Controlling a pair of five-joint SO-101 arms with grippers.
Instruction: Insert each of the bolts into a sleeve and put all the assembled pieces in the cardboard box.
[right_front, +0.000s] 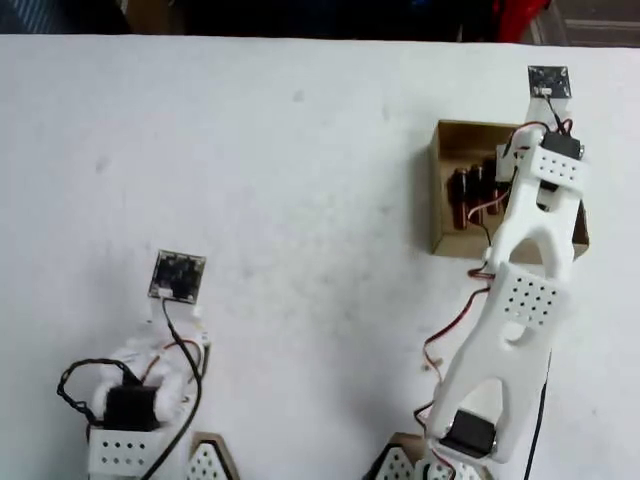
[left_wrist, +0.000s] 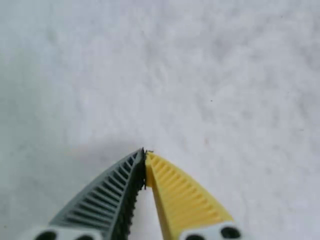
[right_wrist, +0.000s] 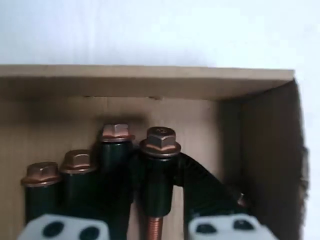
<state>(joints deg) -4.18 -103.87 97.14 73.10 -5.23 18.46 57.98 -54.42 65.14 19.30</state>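
The cardboard box (right_front: 441, 190) sits at the table's right side, and its brown far wall (right_wrist: 150, 82) shows in the right wrist view. Several assembled pieces (right_wrist: 75, 175), copper bolt heads in black sleeves, lie side by side inside it (right_front: 468, 195). My right gripper (right_wrist: 159, 170) is inside the box, shut on one more assembled piece (right_wrist: 160, 150). That piece's copper thread (right_wrist: 155, 225) sticks out of the sleeve. A black finger (right_wrist: 205, 185) presses against it from one side. My left gripper (left_wrist: 145, 154) is shut on nothing, just above the bare white table.
The left arm (right_front: 135, 395) is folded back near the front left edge of the white table (right_front: 300, 200). The right arm (right_front: 520, 300) stretches from the front edge out over the box. Dark and red objects lie beyond the table's far edge.
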